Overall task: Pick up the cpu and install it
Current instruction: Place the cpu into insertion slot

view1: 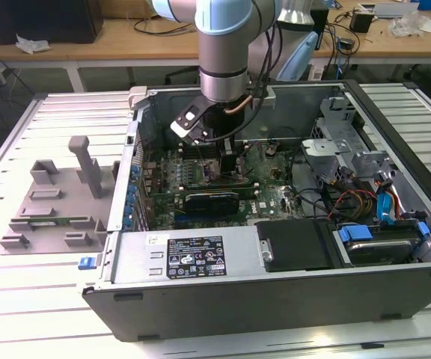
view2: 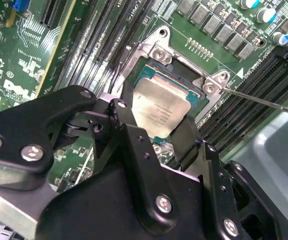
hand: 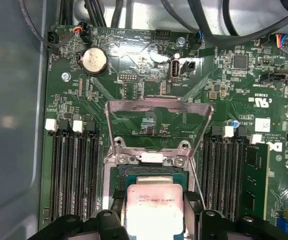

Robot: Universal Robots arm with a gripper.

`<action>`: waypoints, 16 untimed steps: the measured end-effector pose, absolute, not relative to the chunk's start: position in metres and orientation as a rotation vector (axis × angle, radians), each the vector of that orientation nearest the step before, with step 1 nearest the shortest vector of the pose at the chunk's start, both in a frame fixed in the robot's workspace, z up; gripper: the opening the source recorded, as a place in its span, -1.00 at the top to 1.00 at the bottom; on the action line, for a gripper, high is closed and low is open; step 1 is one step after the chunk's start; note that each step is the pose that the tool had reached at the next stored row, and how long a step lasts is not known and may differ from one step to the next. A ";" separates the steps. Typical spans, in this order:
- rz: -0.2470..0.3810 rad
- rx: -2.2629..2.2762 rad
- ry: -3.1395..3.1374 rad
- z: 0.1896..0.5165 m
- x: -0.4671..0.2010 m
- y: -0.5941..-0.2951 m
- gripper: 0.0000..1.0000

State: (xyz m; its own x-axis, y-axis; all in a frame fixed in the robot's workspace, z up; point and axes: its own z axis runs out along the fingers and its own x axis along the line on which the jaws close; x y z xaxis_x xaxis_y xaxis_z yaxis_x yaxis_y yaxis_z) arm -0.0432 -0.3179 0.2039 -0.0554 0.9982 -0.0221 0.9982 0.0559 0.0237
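Second wrist view: the pincer [view2: 156, 120] pinches the cpu [view2: 159, 102] by two opposite edges, one black finger [view2: 121, 117] on each side, the chip's silver top facing up. The cpu lies in or just over the open socket [view2: 186, 70] on the green motherboard [view2: 24, 75]; whether it is fully seated I cannot tell. In the first wrist view the cpu [hand: 155, 212] sits between the fingertips of the pincer [hand: 155, 196], and the socket's metal load plate [hand: 156, 105] stands swung open just beyond them. Rows of memory slots [hand: 74, 175] run on either side of the pincer. In the exterior view the pincer [view1: 229, 161] reaches down inside the open computer case [view1: 275, 299], which lies on the table [view1: 21, 314].
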 end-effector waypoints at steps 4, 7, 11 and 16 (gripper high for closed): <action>0.002 2.159 2.238 0.203 -0.043 -0.318 -0.08; 0.003 2.177 2.221 0.202 -0.043 -0.317 -0.08; 0.004 2.186 2.213 0.201 -0.043 -0.314 -0.08; 0.003 2.187 2.212 0.199 -0.043 -0.312 -0.08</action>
